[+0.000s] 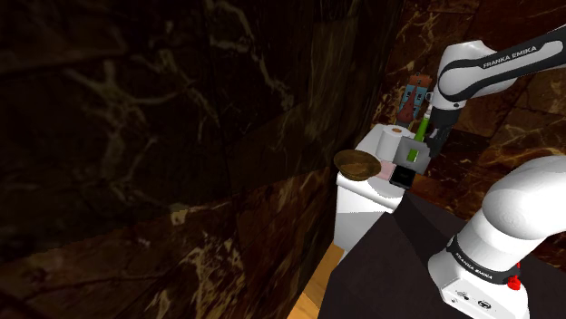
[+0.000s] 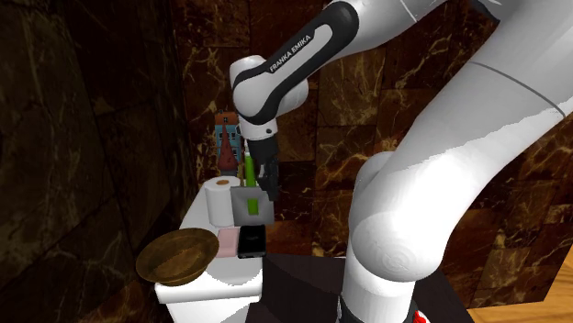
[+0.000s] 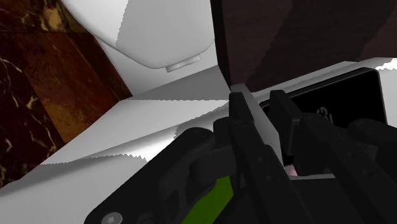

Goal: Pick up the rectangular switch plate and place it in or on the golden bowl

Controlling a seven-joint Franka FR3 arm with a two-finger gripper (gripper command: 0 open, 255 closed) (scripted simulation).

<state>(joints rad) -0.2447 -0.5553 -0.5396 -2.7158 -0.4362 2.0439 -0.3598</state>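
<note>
Clasping the grey switch plate [image 2: 254,207] between closed fingers, the gripper [image 2: 260,188] hangs above the white tank lid [image 2: 207,280]. I judge the carry should hold it level, clear the rim of the golden bowl [image 2: 176,256] at the lid's end, and release over its middle. The green object behind the plate is hard to identify, and the depth of the grip is hidden.

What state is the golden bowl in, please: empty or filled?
Empty: the bowl shows a bare inside; the pincer holds the switch plate apart.

Bowl [image 2: 174,257] gold-brown, switch plate [image 2: 258,210] grey, walls [image 2: 92,138] dk brown, veined.
</note>
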